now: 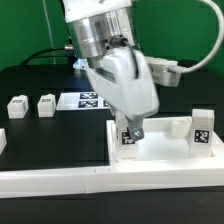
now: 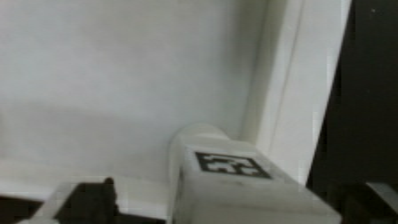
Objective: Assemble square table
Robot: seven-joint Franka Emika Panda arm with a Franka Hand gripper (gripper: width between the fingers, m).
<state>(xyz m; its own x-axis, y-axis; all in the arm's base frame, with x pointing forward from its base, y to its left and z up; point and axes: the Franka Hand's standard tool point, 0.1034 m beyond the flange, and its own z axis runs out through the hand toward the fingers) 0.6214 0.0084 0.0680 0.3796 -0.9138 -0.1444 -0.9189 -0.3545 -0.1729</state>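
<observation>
The white square table top (image 1: 170,152) lies flat at the front of the exterior view's right. My gripper (image 1: 132,134) points down over its near left corner, opening around a white leg post (image 1: 130,139) whose tag faces the camera. In the wrist view the leg post (image 2: 240,170) sits between my two dark fingers (image 2: 89,200), with the gripper (image 2: 231,208) over the top's white surface (image 2: 125,90) near its edge. Whether the post's lower end touches the top is hidden. Another tagged leg post (image 1: 203,126) stands on the top at the exterior view's right.
Two more leg posts (image 1: 17,106) (image 1: 46,104) lie on the black table at the exterior view's left. The marker board (image 1: 85,100) lies to the right of them. The long white L-shaped rail (image 1: 60,181) runs along the front. A small white piece (image 1: 178,125) sits by the right post.
</observation>
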